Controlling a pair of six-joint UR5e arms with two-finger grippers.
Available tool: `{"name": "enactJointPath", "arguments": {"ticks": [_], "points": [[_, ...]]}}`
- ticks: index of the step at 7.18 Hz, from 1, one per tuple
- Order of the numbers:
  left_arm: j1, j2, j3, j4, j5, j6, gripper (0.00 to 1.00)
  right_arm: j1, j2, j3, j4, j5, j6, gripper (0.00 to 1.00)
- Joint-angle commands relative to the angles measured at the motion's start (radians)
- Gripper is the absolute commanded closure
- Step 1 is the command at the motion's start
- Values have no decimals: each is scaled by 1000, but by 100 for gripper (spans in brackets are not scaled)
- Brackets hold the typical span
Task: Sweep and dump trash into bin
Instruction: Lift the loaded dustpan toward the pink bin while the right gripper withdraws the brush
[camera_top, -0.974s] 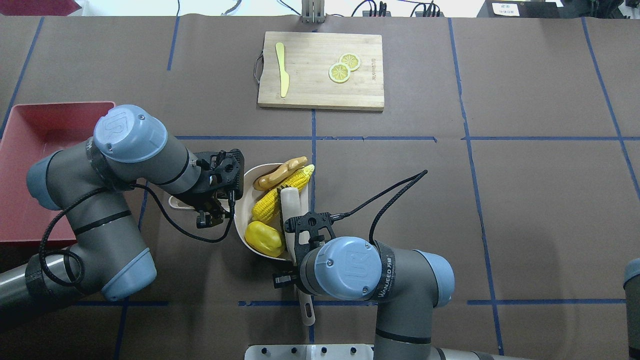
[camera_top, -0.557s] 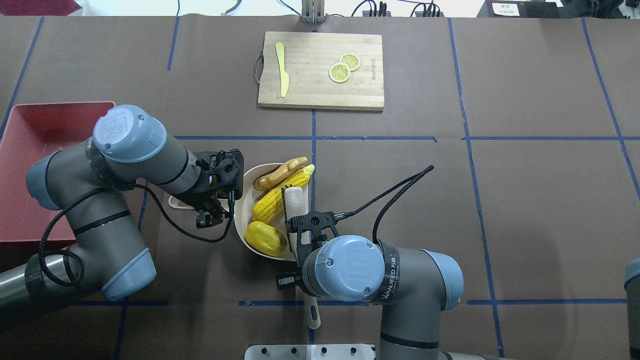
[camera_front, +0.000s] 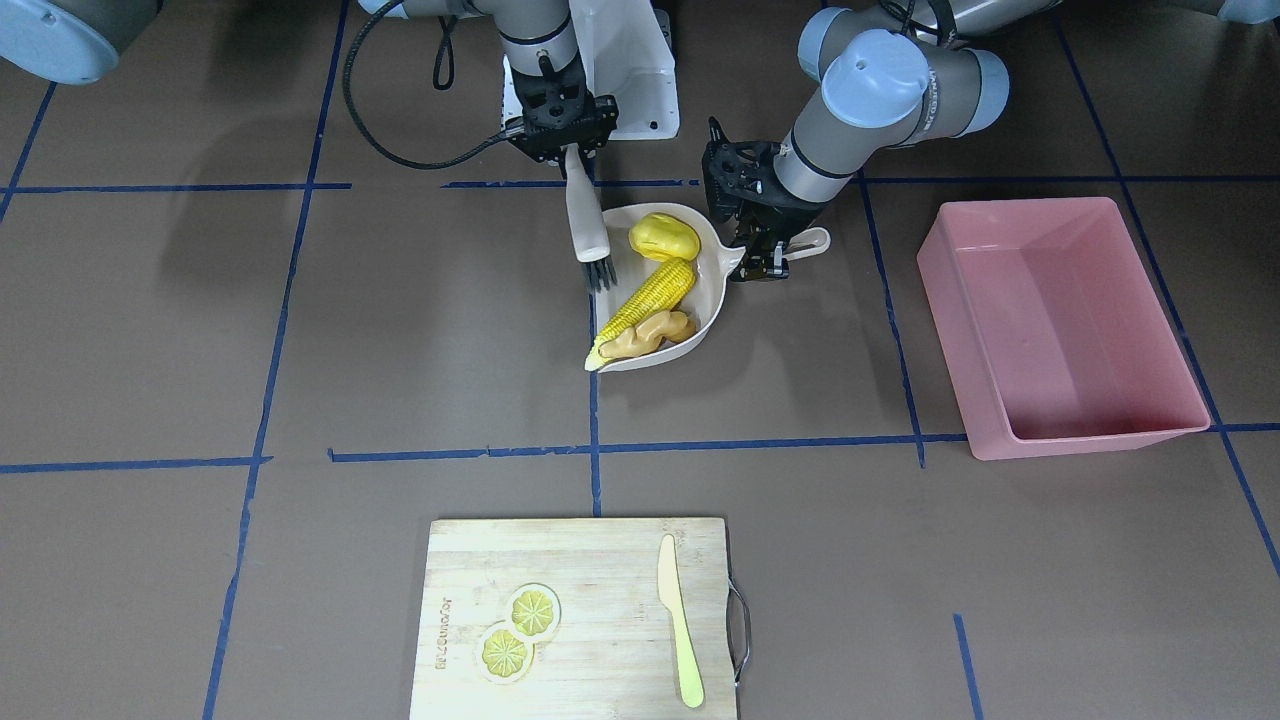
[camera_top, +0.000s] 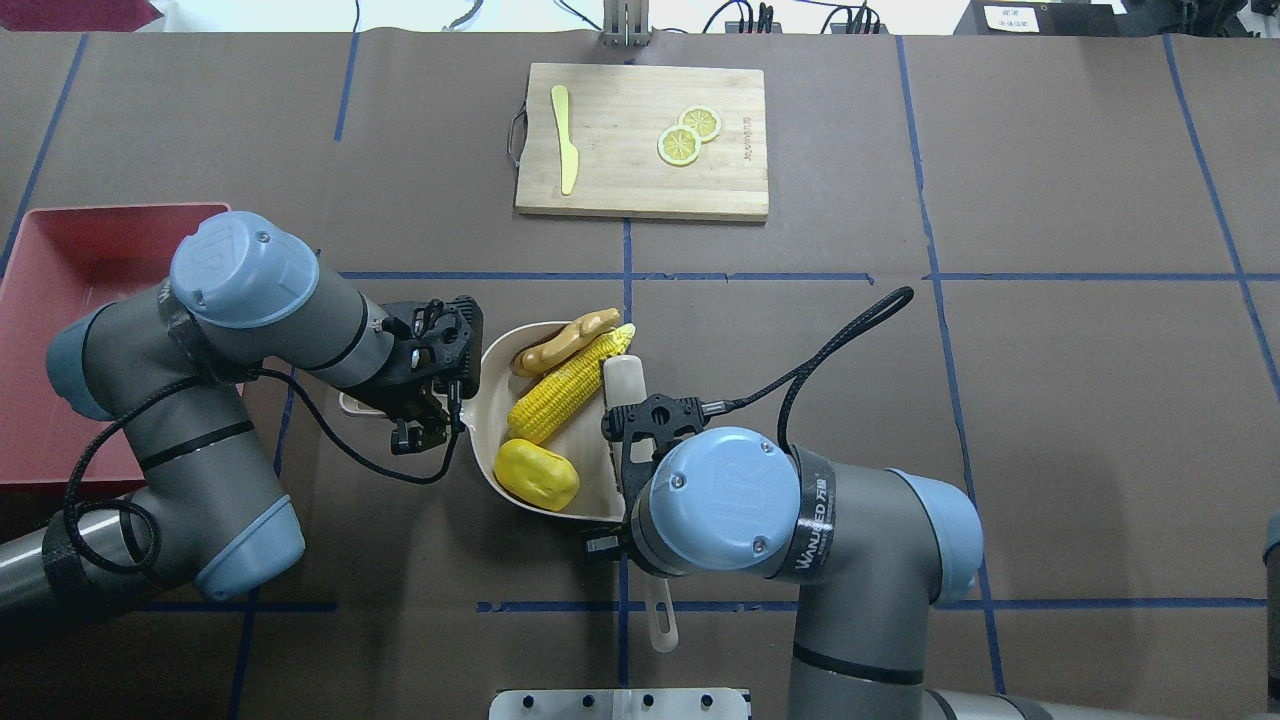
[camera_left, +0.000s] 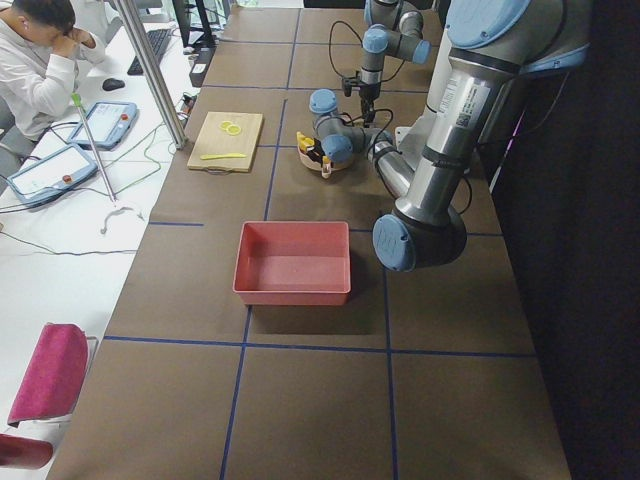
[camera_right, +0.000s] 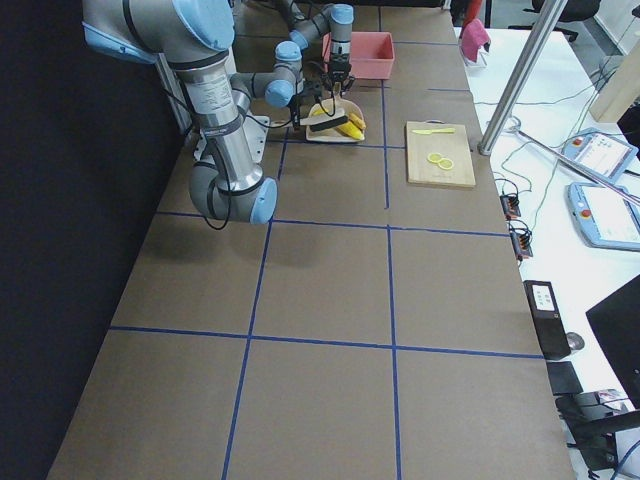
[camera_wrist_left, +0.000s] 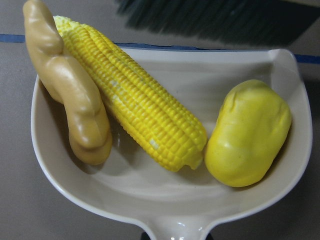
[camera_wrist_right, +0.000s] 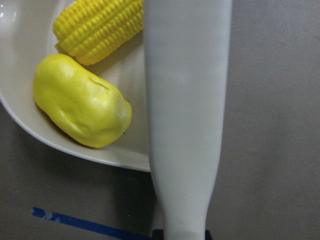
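Observation:
A beige dustpan holds the trash: a corn cob, a yellow potato and a tan ginger root. My left gripper is shut on the dustpan's handle at its left. My right gripper is shut on a white brush, whose bristles stand at the pan's right rim. The left wrist view shows the corn, the potato and the ginger inside the pan. The pink bin stands empty at the far left, behind my left arm.
A wooden cutting board at the far middle carries a pale yellow knife and two lemon slices. My right arm's elbow hangs over the near table. Blue tape lines cross the brown cover.
My right arm has drawn the brush to the right, out of the pan to its right rim. The dustpan and its load have shifted slightly. My left arm has barely moved.

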Motion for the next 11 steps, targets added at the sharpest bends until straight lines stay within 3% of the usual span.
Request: {"name": "enactJointPath", "arguments": {"ticks": [1, 6, 8, 9, 10, 11], "points": [[-5, 28, 1, -116, -3, -65, 100, 68, -12, 18, -85, 62, -12, 100], [-34, 87, -13, -415, -13, -323, 100, 199, -142, 54, -85, 108, -141, 100], [-111, 111, -13, -460, -133, -354, 100, 216, -173, 76, -84, 111, -135, 100], [-135, 114, -11, -460, -134, -357, 100, 241, -174, 76, -85, 154, -127, 100], [-164, 127, -19, -462, -140, -418, 100, 287, -176, 74, -93, 261, -130, 100], [-221, 131, -22, -462, -187, -446, 100, 291, -177, 68, -95, 291, -133, 100]]}}
